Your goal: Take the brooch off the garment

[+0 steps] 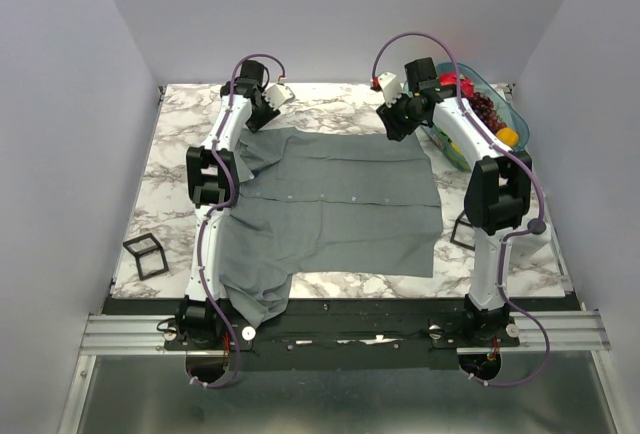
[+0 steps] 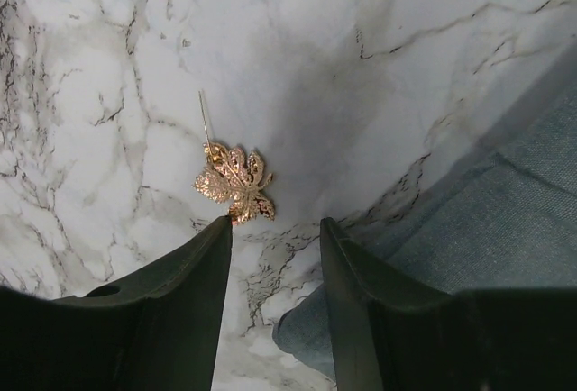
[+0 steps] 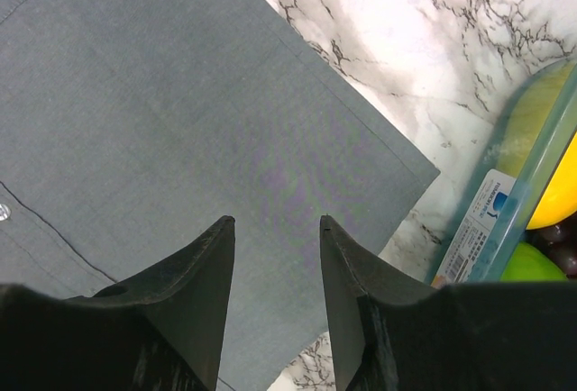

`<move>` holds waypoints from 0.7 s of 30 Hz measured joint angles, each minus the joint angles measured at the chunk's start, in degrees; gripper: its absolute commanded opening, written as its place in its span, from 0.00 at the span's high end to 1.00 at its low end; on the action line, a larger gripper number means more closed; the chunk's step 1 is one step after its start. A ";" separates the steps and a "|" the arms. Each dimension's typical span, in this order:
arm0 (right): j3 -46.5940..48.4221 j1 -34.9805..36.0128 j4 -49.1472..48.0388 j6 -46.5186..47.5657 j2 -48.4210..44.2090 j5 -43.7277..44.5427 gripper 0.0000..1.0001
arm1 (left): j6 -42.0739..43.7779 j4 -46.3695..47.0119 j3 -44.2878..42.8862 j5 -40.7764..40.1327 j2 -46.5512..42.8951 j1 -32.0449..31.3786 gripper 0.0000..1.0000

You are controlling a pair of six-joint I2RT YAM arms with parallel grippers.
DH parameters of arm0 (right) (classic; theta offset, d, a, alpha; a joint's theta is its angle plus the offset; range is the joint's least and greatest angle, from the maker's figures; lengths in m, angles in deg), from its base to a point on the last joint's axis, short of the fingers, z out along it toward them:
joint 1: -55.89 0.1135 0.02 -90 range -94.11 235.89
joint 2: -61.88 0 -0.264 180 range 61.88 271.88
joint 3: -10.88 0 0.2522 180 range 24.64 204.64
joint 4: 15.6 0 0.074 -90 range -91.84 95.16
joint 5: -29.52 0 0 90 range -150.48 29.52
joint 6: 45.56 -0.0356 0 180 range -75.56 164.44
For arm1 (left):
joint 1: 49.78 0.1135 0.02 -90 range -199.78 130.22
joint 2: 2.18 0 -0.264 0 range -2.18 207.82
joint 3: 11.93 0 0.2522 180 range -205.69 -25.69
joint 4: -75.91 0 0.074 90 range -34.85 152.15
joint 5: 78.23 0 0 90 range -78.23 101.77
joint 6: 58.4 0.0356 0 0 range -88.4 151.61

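The brooch [image 2: 234,184] is a small gold leaf-shaped piece with a thin pin. It lies loose on the marble, off the garment [image 2: 505,202]. My left gripper [image 2: 275,222] hovers open right over it, and its left fingertip [image 2: 221,229] almost touches the brooch's near edge; nothing is between the jaws. The garment [image 1: 330,204], a grey button-up shirt, is spread flat mid-table. My right gripper [image 3: 275,220] hangs open above the shirt's far right corner [image 3: 270,139], holding nothing. In the top view the left gripper [image 1: 272,100] is left of centre and the right gripper [image 1: 396,126] right of centre.
A teal tray [image 1: 505,114] of fruit sits at the back right, close to the right arm; its rim [image 3: 527,184] shows in the right wrist view. One black wire cube [image 1: 146,256] stands at the left and another [image 1: 462,232] behind the right arm. The marble table [image 1: 330,99] shows beyond the shirt.
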 measured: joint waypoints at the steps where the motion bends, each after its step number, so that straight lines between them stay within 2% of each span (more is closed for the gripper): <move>1: 0.00 0.00 0.15 0.00 0.04 0.00 0.50 | -0.02 -0.24 -0.04 0.00 0.00 0.02 0.51; 3: 0.00 0.00 0.28 -0.02 0.13 0.02 0.50 | -0.35 -0.52 -0.07 0.02 0.00 0.20 0.58; 6: 0.00 0.02 0.31 -0.07 0.13 0.00 0.50 | -2.32 -0.15 0.22 2.32 -0.24 0.85 0.58; 14: 0.00 0.48 0.31 -0.37 0.13 0.02 0.50 | -7.67 10.19 17.77 17.18 -9.84 6.38 0.60; 17: 0.00 0.66 0.31 -0.37 0.13 0.07 0.50 | -12.11 14.60 16.61 17.84 -9.94 7.43 0.61; 21: 0.00 0.76 0.28 -0.35 0.13 0.39 0.50 | -15.65 18.82 8.31 17.42 -7.96 6.84 0.60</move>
